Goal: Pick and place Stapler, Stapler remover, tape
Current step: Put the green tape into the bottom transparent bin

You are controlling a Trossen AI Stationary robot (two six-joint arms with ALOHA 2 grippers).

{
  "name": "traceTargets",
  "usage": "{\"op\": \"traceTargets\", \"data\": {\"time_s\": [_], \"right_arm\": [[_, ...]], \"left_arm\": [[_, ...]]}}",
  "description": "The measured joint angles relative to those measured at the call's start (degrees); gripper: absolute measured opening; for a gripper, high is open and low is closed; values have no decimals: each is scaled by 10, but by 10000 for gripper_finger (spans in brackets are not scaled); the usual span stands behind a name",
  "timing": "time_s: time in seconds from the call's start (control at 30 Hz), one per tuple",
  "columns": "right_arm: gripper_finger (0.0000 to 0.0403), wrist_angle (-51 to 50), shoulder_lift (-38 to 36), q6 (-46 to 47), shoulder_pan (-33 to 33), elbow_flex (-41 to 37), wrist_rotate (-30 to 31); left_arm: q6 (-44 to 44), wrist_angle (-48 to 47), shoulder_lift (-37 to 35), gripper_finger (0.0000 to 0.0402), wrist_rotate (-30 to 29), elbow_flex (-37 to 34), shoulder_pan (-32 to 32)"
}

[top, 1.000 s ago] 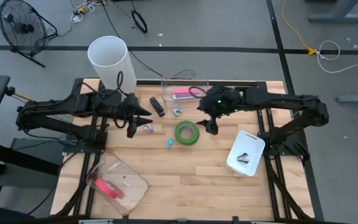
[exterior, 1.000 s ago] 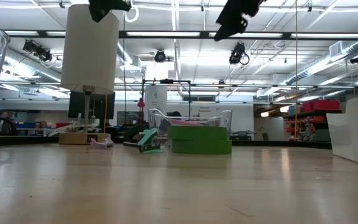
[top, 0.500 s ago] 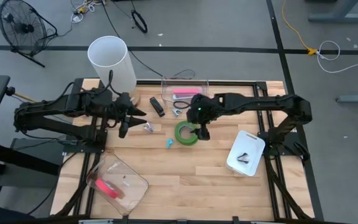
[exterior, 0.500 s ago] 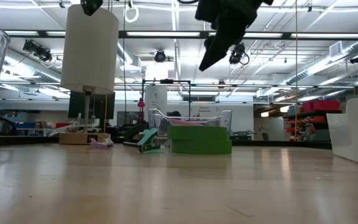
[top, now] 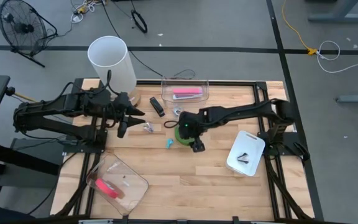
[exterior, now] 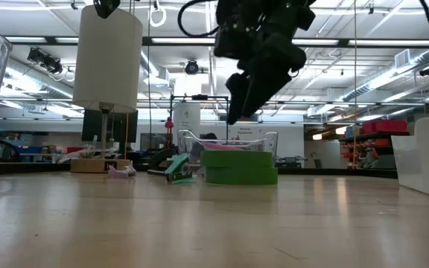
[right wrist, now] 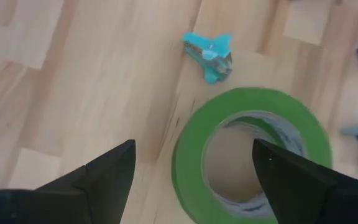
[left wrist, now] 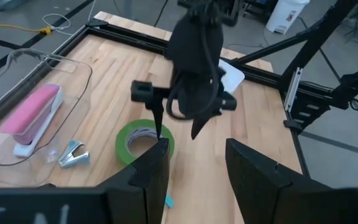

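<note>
The green tape (right wrist: 253,149) lies flat on the wooden table (top: 185,180), a ring also seen in the high view (top: 179,132). My right gripper (right wrist: 192,146) hangs open just above it, pointing steeply down; the low view shows its fingertips (exterior: 235,112) clear of the roll (exterior: 238,166). A teal staple remover (top: 169,143) lies beside the tape. A black stapler (top: 157,106) and a grey staple remover (top: 176,112) lie farther back. My left gripper (top: 131,121) waits open and raised at the left, holding nothing.
A clear box (top: 185,90) at the far edge holds a pink stapler (left wrist: 33,115). A white bin (top: 245,152) stands at the right, a clear container (top: 117,180) with a pink thing at the near left, and a tall white cylinder (top: 110,59) at the far left.
My right gripper has come down and toward the table's left, from beside the clear box to just over the green tape, tipping steeper and rolling as it went. Its fingers stay apart. My left gripper has drawn back a little toward the left edge.
</note>
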Motion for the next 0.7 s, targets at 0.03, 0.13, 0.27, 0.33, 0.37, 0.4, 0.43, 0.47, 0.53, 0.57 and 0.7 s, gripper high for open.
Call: {"op": "traceTargets", "data": {"time_s": [0.03,0.13,0.27,0.33,0.37,0.4,0.43,0.47,0.53,0.57,0.7], "right_arm": [[320,3,6,0,2,0,0],[320,12,19,2,3,0,0],[320,18,31,16,3,0,1],[320,18,38,17,2,0,1],[320,16,40,18,2,0,1],[320,15,44,23,2,0,1],[320,22,48,29,2,0,1],[320,25,51,41,2,0,1],[320,24,56,60,2,0,2],[320,31,58,66,2,0,7],[320,35,59,70,2,0,32]], "left_arm": [[0,0,0,160,0,0,0],[0,0,0,160,0,0,0],[0,2,0,160,0,0,0],[0,2,0,160,0,0,0],[0,2,0,160,0,0,0],[-1,2,0,160,0,0,0],[-4,2,0,160,0,0,0],[-8,2,0,160,0,0,0],[-8,2,0,160,0,0,0],[-8,2,0,160,0,0,0],[-8,2,0,160,0,0,0]]}}
